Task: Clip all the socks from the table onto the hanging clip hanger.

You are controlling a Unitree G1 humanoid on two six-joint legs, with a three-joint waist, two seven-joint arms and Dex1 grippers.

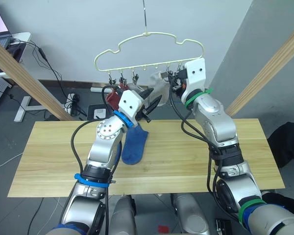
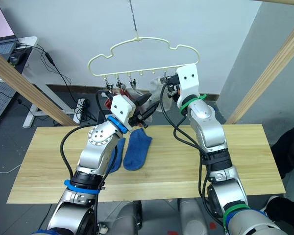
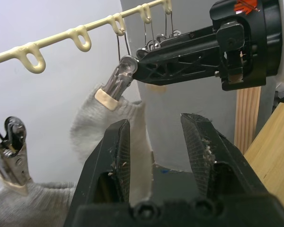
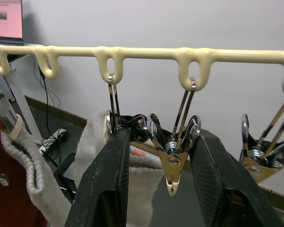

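Grey sock [image 3: 92,125] between parted left gripper [image 3: 156,137] (clipped)

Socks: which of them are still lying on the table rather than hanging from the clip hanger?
The blue socks lie flat on the wooden table; the grey and rust-red ones hang from the clip hanger.

Silver arms, black cables, blue and green bands, white wrists

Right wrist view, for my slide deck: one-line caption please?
Open right gripper straddles a silver clip under the clip hanger, beside a hung grey sock.
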